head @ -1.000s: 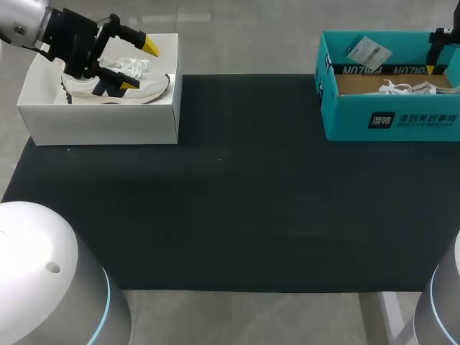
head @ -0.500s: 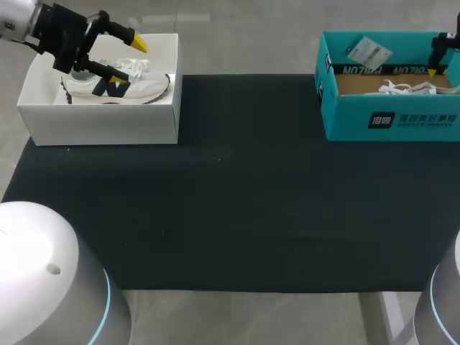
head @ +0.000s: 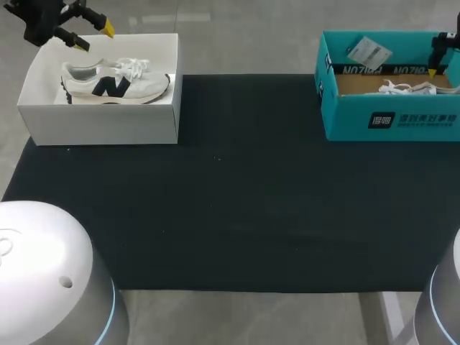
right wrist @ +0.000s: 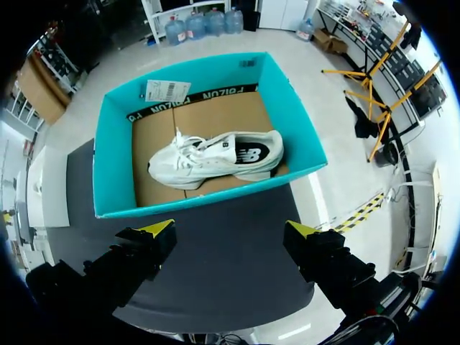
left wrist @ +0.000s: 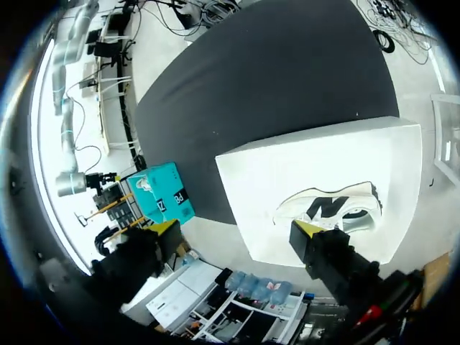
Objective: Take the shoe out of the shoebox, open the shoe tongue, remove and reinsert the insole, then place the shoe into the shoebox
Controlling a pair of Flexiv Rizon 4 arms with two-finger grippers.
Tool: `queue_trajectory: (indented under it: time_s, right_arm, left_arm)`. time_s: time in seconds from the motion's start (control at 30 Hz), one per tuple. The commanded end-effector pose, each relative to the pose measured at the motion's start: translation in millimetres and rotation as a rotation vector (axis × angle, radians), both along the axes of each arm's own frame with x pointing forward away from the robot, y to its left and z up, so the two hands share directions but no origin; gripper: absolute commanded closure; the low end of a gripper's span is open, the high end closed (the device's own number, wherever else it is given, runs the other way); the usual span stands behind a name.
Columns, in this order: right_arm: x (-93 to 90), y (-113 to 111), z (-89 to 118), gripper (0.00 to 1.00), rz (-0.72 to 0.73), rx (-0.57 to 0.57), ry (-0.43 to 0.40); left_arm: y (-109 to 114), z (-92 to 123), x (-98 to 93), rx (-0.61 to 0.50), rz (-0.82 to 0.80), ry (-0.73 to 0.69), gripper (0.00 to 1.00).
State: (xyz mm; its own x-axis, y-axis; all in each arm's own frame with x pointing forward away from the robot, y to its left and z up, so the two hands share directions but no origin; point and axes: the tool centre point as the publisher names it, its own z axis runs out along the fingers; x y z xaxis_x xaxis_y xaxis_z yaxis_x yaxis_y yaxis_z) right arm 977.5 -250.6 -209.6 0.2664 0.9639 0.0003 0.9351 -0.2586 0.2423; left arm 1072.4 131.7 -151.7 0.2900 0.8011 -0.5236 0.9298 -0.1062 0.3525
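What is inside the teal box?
In the teal box a white shoe rests on a brown cardboard liner, with a paper tag at the rim. Whatever lies under the shoe is covered.

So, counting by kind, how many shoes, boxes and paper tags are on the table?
Shoes: 2, the first shoe in the white box, the second shoe in the teal box.
Boxes: 2, white box and teal box.
Paper tags: 1, the paper tag at the teal box's rim.
Total: 5.
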Motion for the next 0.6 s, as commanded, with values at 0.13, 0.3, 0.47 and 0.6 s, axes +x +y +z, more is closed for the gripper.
queue_trajectory:
  time_s: [0.13,0.3,0.47,0.6]
  right_arm:
    - [0.1,-0.1,-0.2,0.0,0.0,0.001,0.0]
    - [0.1,-0.1,-0.2,0.0,0.0,0.001,0.0]
    - [0.1,-0.1,-0.2,0.0,0.0,0.001,0.0]
    - [0.1,-0.1,-0.2,0.0,0.0,0.001,0.0]
  left_arm:
    - [35.2,-18.5,24.9,0.224,-0.04,0.053,0.0]
    - [55.9,-37.2,32.0,0.289,0.002,0.142,0.0]
    - [78.5,-52.6,37.6,0.352,0.066,0.195,0.0]
    - [97.5,-64.9,44.8,0.386,0.113,0.234,0.0]
